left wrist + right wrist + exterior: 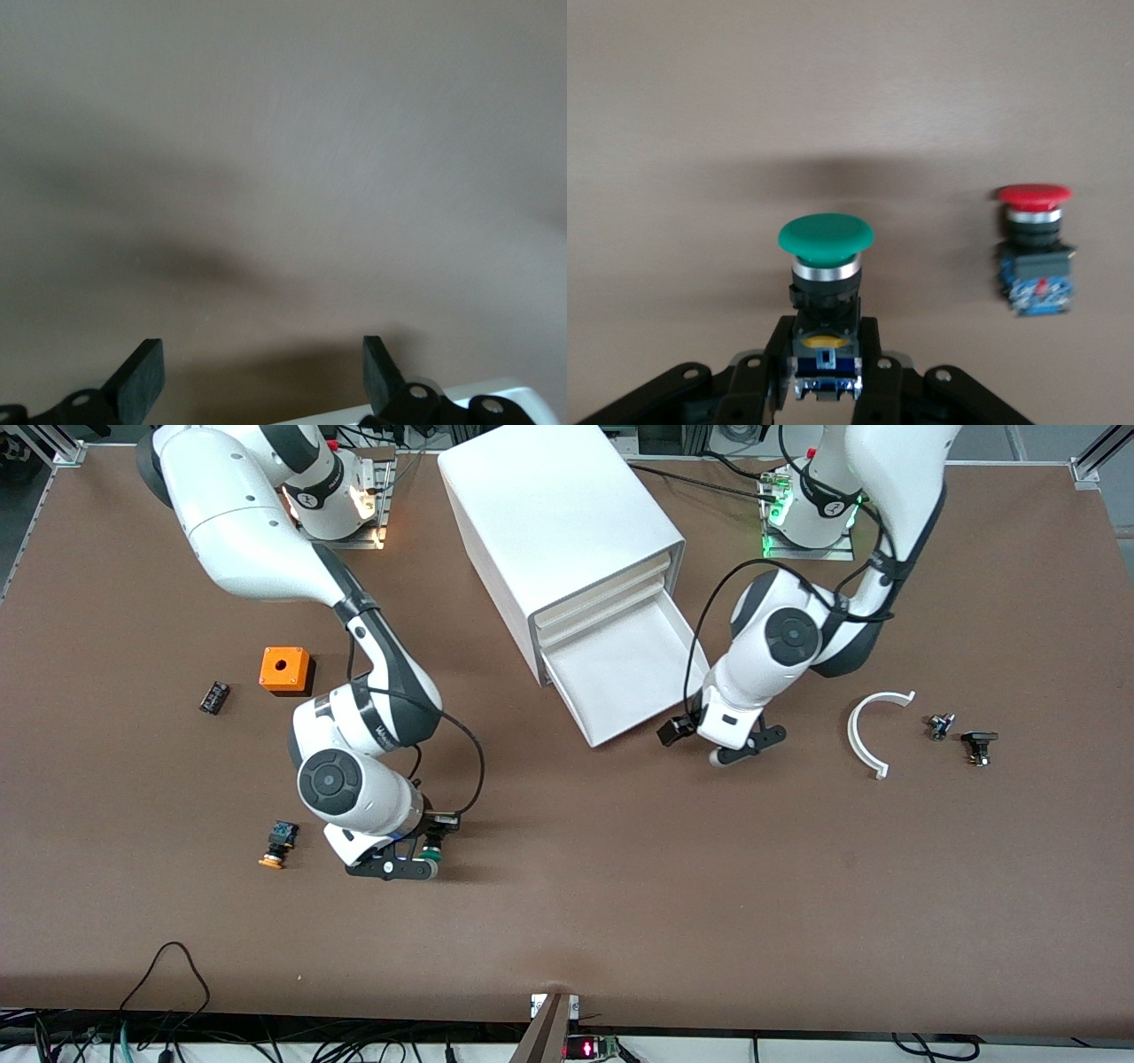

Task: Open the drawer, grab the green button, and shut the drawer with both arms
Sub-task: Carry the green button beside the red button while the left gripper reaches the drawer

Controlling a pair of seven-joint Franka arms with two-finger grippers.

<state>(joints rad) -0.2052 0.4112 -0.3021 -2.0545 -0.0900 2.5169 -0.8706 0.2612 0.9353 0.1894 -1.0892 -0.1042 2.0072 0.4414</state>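
**Green button in the right gripper, drawer pulled out**

The right gripper is squeezing the button between its two fingers. The fingers are pinching the black-and-blue body, and the round green cap is sticking out past the fingertips. In the front view, the right gripper is sitting low over the brown table, well apart from the cabinet and nearer to the front camera than it, toward the right arm's end of the table.

The left gripper is holding its fingers wide apart with nothing between them. In the front view it is hanging just beside the front corner of the drawer, low over the table.

The drawer is the lowest one in the cabinet. It is sticking out and looking bare inside.

A red-capped button is lying on the table near the green one. In the front view the same button looks orange and is lying just beside the right gripper, farther from the cabinet. An orange box with a hole on top and a small black part are sitting toward the right arm's end, beside the cabinet but well apart from it.

A white curved piece and two small dark parts are lying toward the left arm's end, nearer to the front camera than the cabinet.
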